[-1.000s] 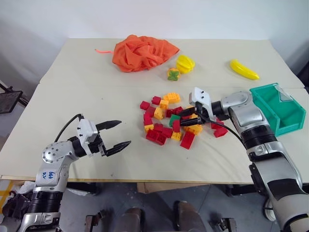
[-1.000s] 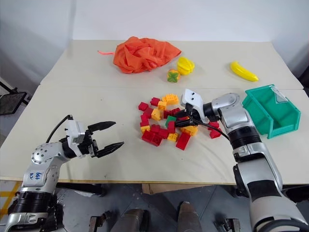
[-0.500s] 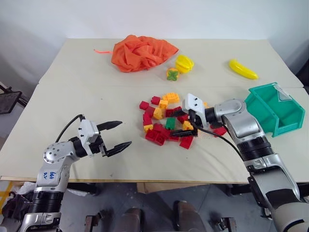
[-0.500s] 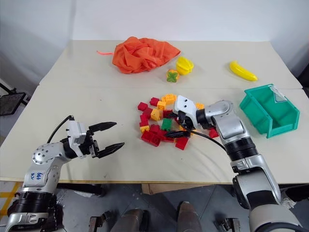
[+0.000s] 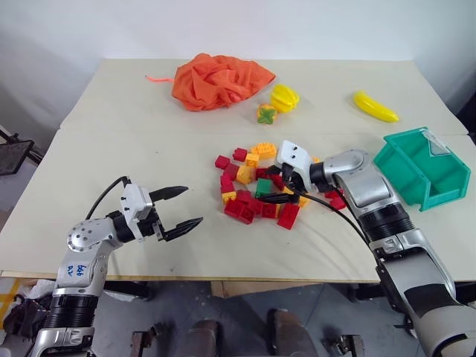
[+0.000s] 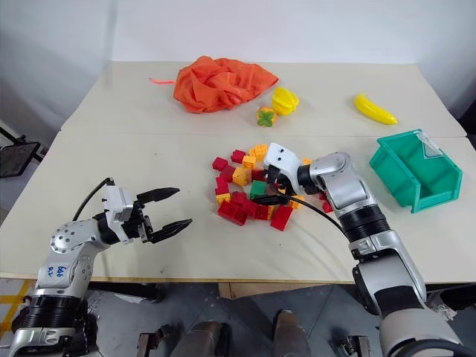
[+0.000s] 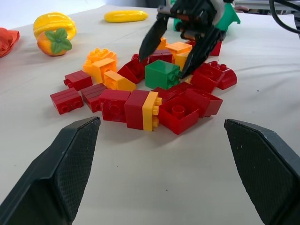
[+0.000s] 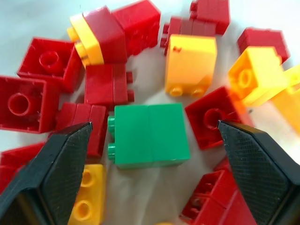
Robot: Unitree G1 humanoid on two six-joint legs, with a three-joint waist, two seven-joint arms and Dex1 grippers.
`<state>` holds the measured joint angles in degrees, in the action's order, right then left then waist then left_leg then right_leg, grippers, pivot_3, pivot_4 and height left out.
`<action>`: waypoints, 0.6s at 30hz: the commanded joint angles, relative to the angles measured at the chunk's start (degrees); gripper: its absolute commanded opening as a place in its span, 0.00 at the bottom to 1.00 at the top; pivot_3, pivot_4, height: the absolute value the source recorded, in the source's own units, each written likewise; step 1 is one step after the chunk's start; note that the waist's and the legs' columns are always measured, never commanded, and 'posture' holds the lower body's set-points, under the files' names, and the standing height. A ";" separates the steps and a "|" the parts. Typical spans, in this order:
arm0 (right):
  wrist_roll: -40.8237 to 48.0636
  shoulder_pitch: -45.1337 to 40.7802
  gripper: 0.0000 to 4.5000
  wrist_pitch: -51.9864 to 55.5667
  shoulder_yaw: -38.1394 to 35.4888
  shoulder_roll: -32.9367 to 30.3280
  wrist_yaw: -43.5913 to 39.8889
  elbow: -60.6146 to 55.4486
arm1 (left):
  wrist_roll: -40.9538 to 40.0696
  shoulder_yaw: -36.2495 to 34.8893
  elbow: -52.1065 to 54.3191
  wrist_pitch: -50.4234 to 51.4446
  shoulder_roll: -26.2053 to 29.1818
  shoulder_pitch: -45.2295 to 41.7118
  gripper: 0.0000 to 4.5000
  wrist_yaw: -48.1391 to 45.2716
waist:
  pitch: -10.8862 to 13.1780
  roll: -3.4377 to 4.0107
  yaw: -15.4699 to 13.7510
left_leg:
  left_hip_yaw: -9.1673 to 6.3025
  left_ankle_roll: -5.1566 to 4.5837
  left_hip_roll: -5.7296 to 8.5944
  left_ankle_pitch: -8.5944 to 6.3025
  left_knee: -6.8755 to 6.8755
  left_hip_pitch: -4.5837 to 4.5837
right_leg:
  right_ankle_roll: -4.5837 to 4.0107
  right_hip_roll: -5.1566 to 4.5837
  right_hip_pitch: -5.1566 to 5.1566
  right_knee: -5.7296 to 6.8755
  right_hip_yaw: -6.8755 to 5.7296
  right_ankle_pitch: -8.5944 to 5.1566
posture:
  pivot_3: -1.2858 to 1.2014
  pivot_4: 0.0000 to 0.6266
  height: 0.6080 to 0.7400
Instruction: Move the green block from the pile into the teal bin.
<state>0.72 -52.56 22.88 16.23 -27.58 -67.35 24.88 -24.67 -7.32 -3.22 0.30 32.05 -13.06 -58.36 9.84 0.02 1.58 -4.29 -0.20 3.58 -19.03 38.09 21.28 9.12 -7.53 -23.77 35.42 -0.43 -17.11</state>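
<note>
The green block lies on its side in the middle of the pile of red and yellow-orange bricks at the table's centre. My right gripper reaches down into the pile from the right, open, with one finger on each side of the green block; I cannot tell whether the fingers touch it. The teal bin stands at the table's right edge, beyond my right arm. My left gripper hovers open and empty over the table, left of the pile.
At the back of the table lie an orange cloth bag, a yellow toy pepper, a green-and-orange toy vegetable and a yellow banana. Bare tabletop separates my left gripper from the pile.
My right gripper has opened wide and moved left and slightly down into the pile, now straddling the green block. The left arm has stayed still.
</note>
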 commanded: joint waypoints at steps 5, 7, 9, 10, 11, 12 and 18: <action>-1.63 -2.46 0.59 0.10 1.34 1.33 1.20 2.25 | -0.27 -0.17 1.42 -0.71 -0.25 -0.12 1.00 -0.18 | 0.00 0.00 0.01 | 0.00 0.00 0.00 0.00 0.00 0.00 | 0.00 0.00 0.00 0.01 0.00 0.00 | 0.52 0.24 1.00; -1.64 -2.62 0.47 0.36 1.70 1.21 0.22 2.21 | -0.43 0.08 1.98 -0.56 -0.15 -0.15 1.00 -0.57 | 0.00 0.00 0.00 | 0.00 0.00 0.00 0.00 0.00 0.00 | 0.00 0.00 0.00 0.01 0.00 0.00 | 0.52 0.24 1.00; -1.16 -2.67 0.47 0.72 1.28 1.31 -0.07 2.06 | -0.46 0.21 2.22 -0.49 -0.12 -0.18 1.00 -0.76 | 0.00 0.00 0.00 | 0.00 0.00 0.00 0.00 0.01 0.00 | 0.00 0.00 0.01 0.01 0.00 0.00 | 0.52 0.24 1.00; -0.77 -2.57 0.47 0.72 0.73 1.31 0.09 1.78 | -0.47 0.26 2.42 -0.45 -0.14 -0.11 1.00 -0.79 | 0.00 0.00 0.01 | 0.00 0.00 0.00 0.00 0.01 0.00 | 0.00 0.00 0.01 0.01 0.00 0.00 | 0.52 0.24 1.00; 1.00 -2.44 0.47 1.70 -1.11 1.27 0.02 0.77 | -0.64 0.43 2.84 -0.33 -0.33 -0.20 1.00 -0.81 | 0.00 0.00 0.00 | 0.00 0.00 0.00 0.00 0.01 0.00 | 0.00 0.00 0.00 0.01 0.00 0.00 | 0.52 0.24 1.00; 2.70 -2.16 0.47 1.62 -2.95 1.09 -0.07 -0.21 | -0.88 0.72 3.56 -0.10 -0.55 -0.24 1.00 -0.78 | 0.00 0.00 0.00 | 0.00 0.00 0.00 0.00 0.01 0.00 | 0.00 0.00 0.00 0.01 0.00 0.00 | 0.52 0.24 1.00; 14.59 2.59 0.47 -0.25 -19.96 -3.26 2.47 -7.48 | -2.99 3.64 9.58 2.73 -3.54 -2.40 1.00 0.33 | 0.01 -0.01 -0.68 | -0.06 -0.01 0.02 0.00 0.01 0.05 | 0.00 -0.03 0.01 -0.02 -0.04 0.00 | 0.52 0.24 1.00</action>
<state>11.65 -50.30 23.05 3.47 -28.21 -67.38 20.66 -25.77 -4.24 2.58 2.56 28.90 -14.63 -58.45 9.85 0.01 0.90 -4.43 -0.21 3.62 -19.03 38.11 21.34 9.12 -7.57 -23.72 35.38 -0.53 -17.11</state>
